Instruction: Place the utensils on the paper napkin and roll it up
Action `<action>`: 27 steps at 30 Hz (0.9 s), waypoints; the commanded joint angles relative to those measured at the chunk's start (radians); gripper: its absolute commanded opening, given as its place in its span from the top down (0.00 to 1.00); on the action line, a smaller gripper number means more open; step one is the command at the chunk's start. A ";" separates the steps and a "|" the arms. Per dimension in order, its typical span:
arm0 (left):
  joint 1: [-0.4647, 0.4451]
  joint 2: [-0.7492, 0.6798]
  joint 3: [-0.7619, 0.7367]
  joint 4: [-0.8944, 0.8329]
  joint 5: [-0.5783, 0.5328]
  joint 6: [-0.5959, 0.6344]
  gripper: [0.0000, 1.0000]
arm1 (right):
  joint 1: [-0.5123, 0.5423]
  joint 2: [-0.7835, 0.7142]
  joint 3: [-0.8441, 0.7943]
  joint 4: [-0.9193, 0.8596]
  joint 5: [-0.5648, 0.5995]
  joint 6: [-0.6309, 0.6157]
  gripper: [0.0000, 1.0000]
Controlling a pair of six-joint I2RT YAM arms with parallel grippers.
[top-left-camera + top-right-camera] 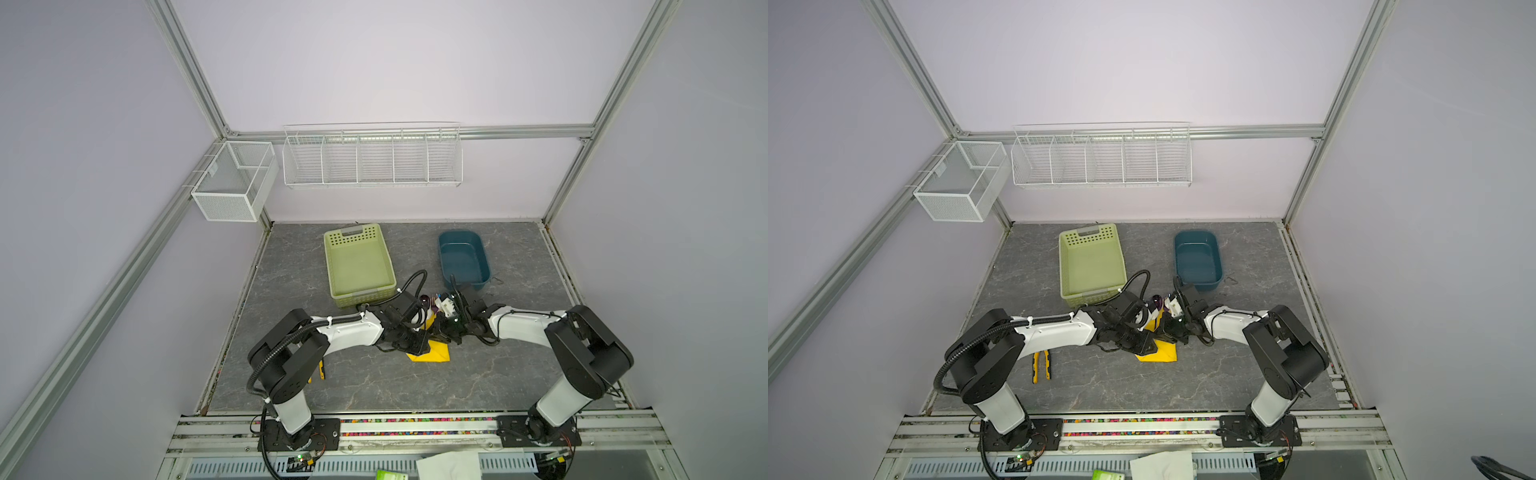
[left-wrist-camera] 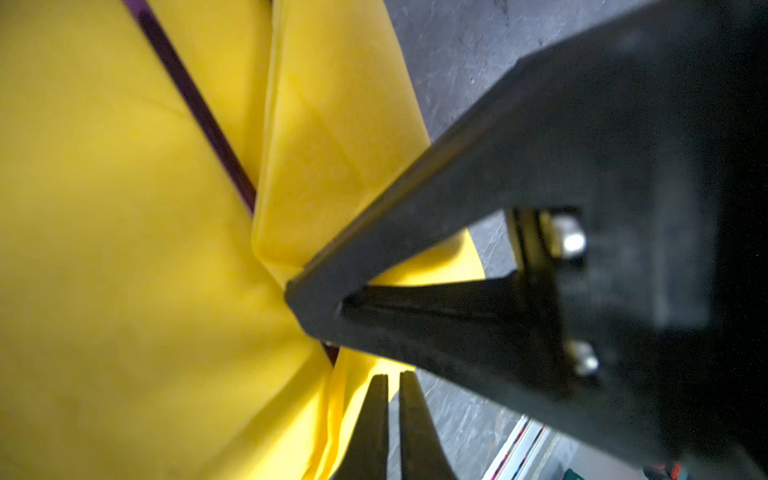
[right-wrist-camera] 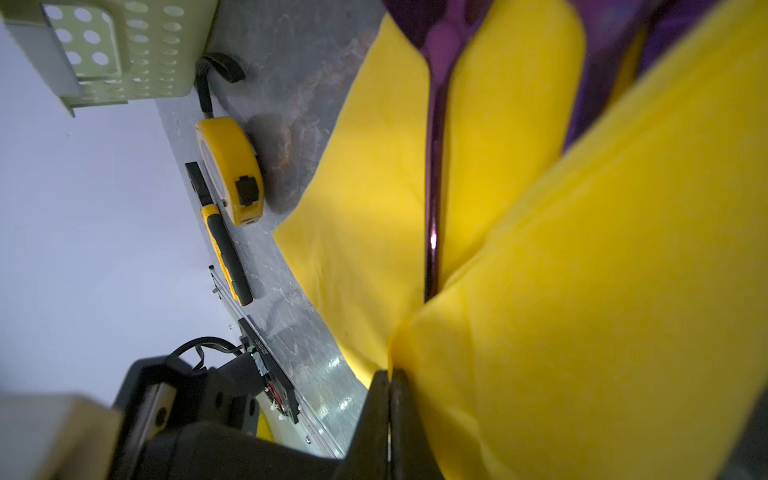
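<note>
The paper napkin (image 1: pixel 434 355) (image 1: pixel 1160 353) lies half folded at the table's middle, with both grippers meeting over it. The utensils lie on it, their purplish heads (image 1: pixel 426 300) (image 1: pixel 1157 300) poking out at the far end. In the right wrist view a dark handle (image 3: pixel 434 166) runs down a crease of the napkin (image 3: pixel 374 187), and a raised flap hides its end. My right gripper (image 3: pixel 388 384) (image 1: pixel 437 338) is shut on that flap. My left gripper (image 2: pixel 390 386) (image 1: pixel 423 350) is shut at the napkin's near edge (image 2: pixel 124 249); whether it pinches paper is unclear.
Yellow-and-black pliers (image 1: pixel 1041 365) (image 3: pixel 226 249) and a yellow tape measure (image 3: pixel 235 170) lie left of the napkin. A green basket (image 1: pixel 359 266) and a blue tub (image 1: pixel 463 259) stand behind it. Wire baskets (image 1: pixel 372 158) hang on the back wall.
</note>
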 commanded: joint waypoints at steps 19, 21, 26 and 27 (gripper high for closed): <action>-0.004 0.015 -0.045 -0.022 -0.055 -0.003 0.94 | 0.032 0.016 0.012 0.053 -0.069 0.007 0.93; -0.004 0.013 -0.047 -0.022 -0.057 -0.002 0.94 | 0.034 0.010 0.011 0.042 -0.072 0.003 0.93; -0.004 0.013 -0.046 -0.019 -0.057 -0.003 0.94 | 0.035 -0.022 0.019 -0.027 -0.055 -0.031 0.93; -0.005 0.012 -0.046 -0.018 -0.057 -0.003 0.94 | 0.035 -0.028 0.022 -0.043 -0.052 -0.039 0.93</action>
